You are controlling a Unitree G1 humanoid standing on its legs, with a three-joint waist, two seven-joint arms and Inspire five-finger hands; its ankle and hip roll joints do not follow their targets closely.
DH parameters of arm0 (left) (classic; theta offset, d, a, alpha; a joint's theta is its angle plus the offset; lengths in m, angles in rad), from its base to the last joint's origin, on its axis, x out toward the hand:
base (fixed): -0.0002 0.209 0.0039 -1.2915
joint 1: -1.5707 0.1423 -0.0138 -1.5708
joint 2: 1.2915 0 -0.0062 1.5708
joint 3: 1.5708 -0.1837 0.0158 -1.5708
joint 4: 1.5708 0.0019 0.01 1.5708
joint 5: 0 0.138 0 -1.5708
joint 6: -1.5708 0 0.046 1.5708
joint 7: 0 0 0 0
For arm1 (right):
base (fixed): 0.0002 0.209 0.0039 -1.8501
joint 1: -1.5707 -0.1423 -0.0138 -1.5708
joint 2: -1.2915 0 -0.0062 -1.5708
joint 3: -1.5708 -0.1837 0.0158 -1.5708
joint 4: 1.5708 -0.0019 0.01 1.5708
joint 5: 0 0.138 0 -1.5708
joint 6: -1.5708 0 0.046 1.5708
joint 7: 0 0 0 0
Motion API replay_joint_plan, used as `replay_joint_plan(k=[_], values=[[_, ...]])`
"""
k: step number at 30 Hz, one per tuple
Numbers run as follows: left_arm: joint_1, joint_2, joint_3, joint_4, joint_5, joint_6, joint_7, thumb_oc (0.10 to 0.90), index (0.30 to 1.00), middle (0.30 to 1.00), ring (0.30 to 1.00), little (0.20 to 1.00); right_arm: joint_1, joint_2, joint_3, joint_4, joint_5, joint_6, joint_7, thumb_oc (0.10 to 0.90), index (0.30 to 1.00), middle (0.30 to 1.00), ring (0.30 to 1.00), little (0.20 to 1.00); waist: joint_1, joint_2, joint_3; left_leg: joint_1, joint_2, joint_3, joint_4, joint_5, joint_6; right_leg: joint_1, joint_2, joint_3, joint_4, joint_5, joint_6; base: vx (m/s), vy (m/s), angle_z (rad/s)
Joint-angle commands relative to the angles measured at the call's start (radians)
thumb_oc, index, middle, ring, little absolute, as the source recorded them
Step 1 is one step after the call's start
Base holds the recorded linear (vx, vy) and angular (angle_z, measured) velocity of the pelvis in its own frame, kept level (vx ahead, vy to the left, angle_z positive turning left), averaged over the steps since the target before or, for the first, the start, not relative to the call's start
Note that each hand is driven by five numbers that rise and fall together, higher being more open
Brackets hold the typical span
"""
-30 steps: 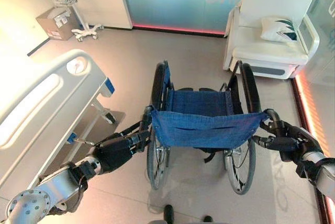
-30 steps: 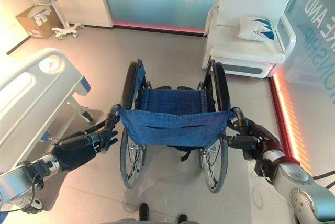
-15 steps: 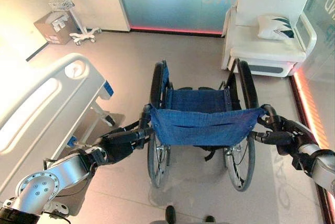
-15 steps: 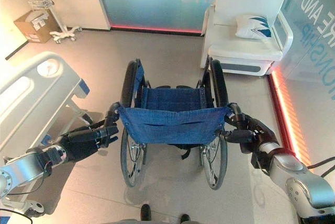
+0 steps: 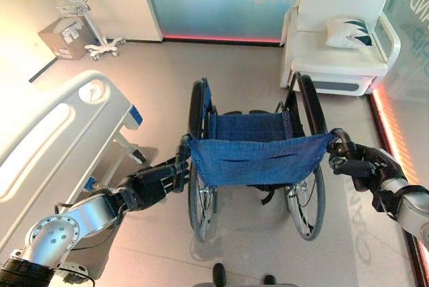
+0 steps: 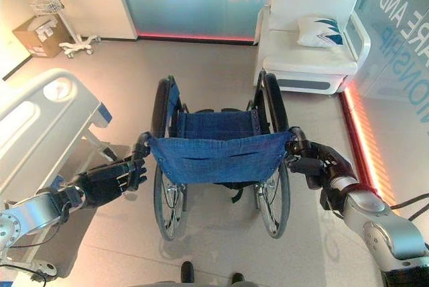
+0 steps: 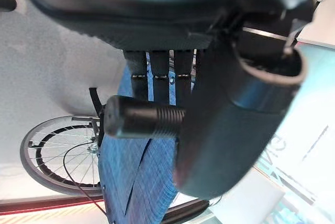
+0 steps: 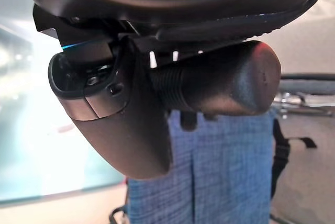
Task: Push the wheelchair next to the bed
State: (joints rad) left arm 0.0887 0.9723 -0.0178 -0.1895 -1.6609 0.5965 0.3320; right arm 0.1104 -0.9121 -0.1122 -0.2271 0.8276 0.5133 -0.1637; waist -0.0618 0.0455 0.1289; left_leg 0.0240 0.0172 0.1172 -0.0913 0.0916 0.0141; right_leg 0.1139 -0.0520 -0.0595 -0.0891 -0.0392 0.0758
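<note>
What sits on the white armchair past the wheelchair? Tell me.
A white cushion with a dark leaf pattern leans in the corner of the white armchair. The cushion hides the seat and backrest behind it.

Blue-seated wheelchair [image 5: 258, 159] beside white bed [image 5: 47, 139]

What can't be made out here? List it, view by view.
- Head views: the wheelchair's front wheels and footrests, hidden below its blue seat.
- Head views: the bed is cut off by the picture's left edge.
- Left wrist view: the left hand blocks most of the push handle.
- Right wrist view: the right hand covers the push handle's near end.
</note>
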Motion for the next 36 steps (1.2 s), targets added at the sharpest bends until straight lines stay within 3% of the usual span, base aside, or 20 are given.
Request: replay_joint_plan(k=[1,13,22,26,29,31,32,33,36], values=[[-0.165,-0.022,0.0,-0.081,-0.065,-0.057,-0.088,0.4,0.3,0.3,0.3,0.3,-0.087,-0.094,-0.006,-0.071,-0.004,-0.066,0.049,0.4,0.3,0.3,0.3,0.3,-0.024,0.006,-0.054,0.052,0.094,-0.005,0.004,-0.035,-0.097,-0.036,-0.07,-0.041,0.01,0.075,0.049,0.0,0.0,0.0],[-0.164,-0.038,-0.004,-0.098,-0.054,-0.071,-0.09,0.4,0.3,0.3,0.3,0.3,-0.079,-0.091,-0.005,-0.09,-0.014,-0.059,0.072,0.4,0.3,0.3,0.3,0.3,-0.028,-0.002,-0.055,0.061,0.099,-0.005,0.004,-0.035,-0.099,-0.033,-0.058,-0.038,0.011,0.071,0.043,0.0,-0.03,0.0],[-0.175,-0.022,-0.018,-0.108,-0.053,-0.062,-0.111,0.4,0.3,0.3,0.3,0.3,-0.118,-0.126,0.023,-0.096,0.003,-0.046,0.098,0.4,0.3,0.3,0.3,0.3,-0.014,-0.018,-0.06,0.07,0.143,-0.033,0.028,-0.016,-0.128,-0.023,-0.013,-0.042,0.024,0.055,0.018,0.02,-0.152,-0.02],[-0.181,-0.021,-0.016,-0.106,-0.064,-0.081,-0.109,0.4,0.3,0.3,0.3,0.3,-0.171,-0.148,0.068,-0.095,0.0,-0.032,0.122,0.4,0.3,0.3,0.3,0.3,-0.006,-0.036,-0.05,0.03,0.179,-0.042,0.172,-0.016,-0.143,-0.034,0.01,-0.037,0.058,0.045,-0.005,0.03,-0.195,-0.04],[-0.171,-0.029,0.02,-0.09,-0.069,-0.066,-0.098,0.4,0.3,0.3,0.3,0.3,-0.204,-0.138,0.106,-0.099,-0.025,-0.031,0.15,0.4,0.3,0.3,0.3,0.3,0.01,-0.064,-0.017,-0.084,0.204,-0.073,0.423,0.065,-0.132,-0.04,0.038,-0.027,0.1,0.049,-0.032,0.08,-0.269,-0.14],[-0.164,-0.034,0.038,-0.091,-0.069,-0.064,-0.087,0.4,0.3,0.3,0.3,0.3,-0.208,-0.131,0.114,-0.103,-0.04,-0.035,0.159,0.4,0.3,0.3,0.3,0.3,0.015,-0.074,0.002,-0.152,0.192,-0.094,0.534,0.084,-0.121,-0.038,0.05,-0.016,0.121,0.047,-0.045,0.1,-0.18,-0.31],[-0.155,-0.039,0.058,-0.093,-0.072,-0.065,-0.078,0.4,0.3,0.3,0.3,0.3,-0.206,-0.126,0.116,-0.108,-0.055,-0.043,0.172,0.4,0.3,0.3,0.3,0.3,0.029,-0.081,0.02,-0.207,0.135,-0.126,0.589,0.087,-0.099,-0.034,0.059,0.011,0.142,0.044,-0.052,0.16,-0.079,-0.21],[-0.133,-0.037,0.09,-0.099,-0.085,-0.068,-0.074,0.4,0.3,0.3,0.3,0.3,-0.204,-0.127,0.109,-0.114,-0.066,-0.047,0.193,0.4,0.3,0.3,0.3,0.3,0.045,-0.074,0.035,-0.246,0.069,-0.144,0.591,0.084,-0.079,-0.025,0.075,0.039,0.16,0.032,-0.054,0.17,-0.036,-0.18],[-0.111,-0.021,0.135,-0.096,-0.103,-0.063,-0.085,0.4,0.3,0.3,0.3,0.3,-0.237,-0.148,0.119,-0.104,-0.061,-0.052,0.214,0.4,0.3,0.3,0.3,0.3,0.072,-0.051,0.048,-0.279,0.023,-0.139,0.473,0.151,-0.09,0.002,0.12,0.069,0.177,0.004,-0.058,0.23,0.037,-0.33]])
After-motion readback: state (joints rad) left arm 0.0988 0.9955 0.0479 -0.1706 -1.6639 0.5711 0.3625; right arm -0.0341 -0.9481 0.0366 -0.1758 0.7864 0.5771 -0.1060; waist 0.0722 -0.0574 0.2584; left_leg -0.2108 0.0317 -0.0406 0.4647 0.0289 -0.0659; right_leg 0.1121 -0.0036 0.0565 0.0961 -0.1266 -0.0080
